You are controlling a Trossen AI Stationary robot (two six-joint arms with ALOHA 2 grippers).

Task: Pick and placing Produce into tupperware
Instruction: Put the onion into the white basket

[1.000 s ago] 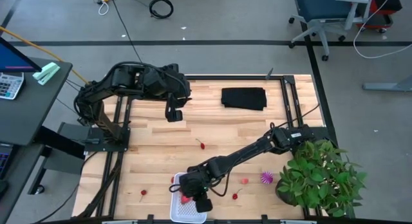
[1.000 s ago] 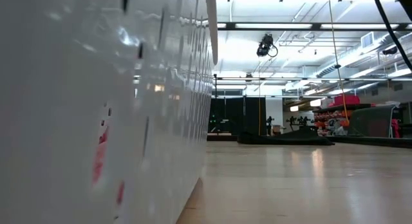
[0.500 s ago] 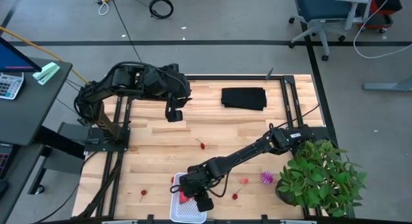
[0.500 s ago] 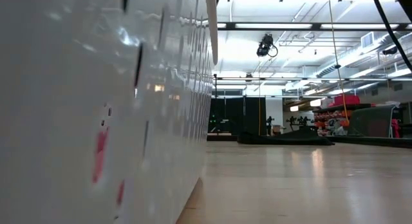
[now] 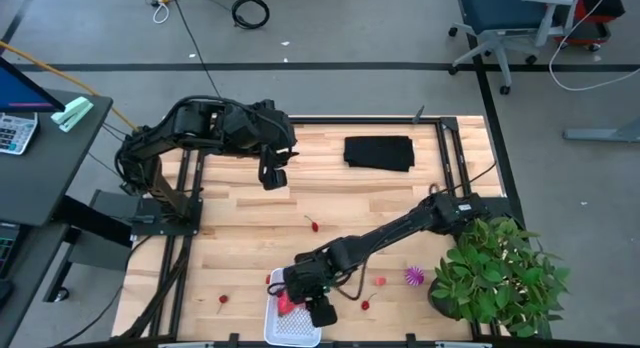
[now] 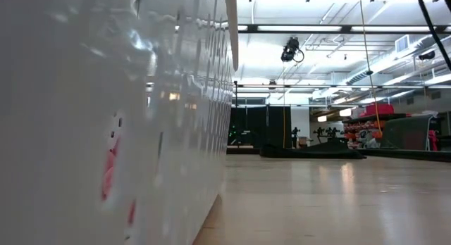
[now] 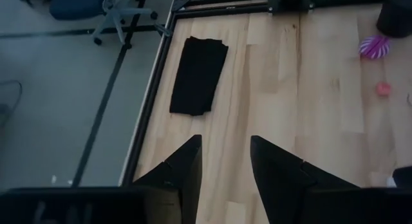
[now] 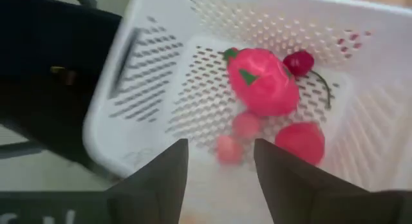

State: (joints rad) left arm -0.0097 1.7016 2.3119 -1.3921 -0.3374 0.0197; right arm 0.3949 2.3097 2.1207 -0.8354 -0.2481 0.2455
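At the back left of my counter, the left pincer hangs idle above bare wood, its two fingers standing apart with nothing between them; ahead of it, by its wrist camera, lies the folded black cloth. Nearer me than that pincer, a small red piece sits alone close to the front edge, and a cherry lies mid-counter. My right pincer hovers over the white tupperware at the front edge, jaws parted and empty. Directly beneath it, its wrist camera shows the larger red-pink piece lying on the perforated floor of the tupperware, with a dark cherry touching it and three smaller red pieces beside it. Right of that pincer, two more red pieces remain on the wood, then the spiky purple piece, just beside the potted plant.
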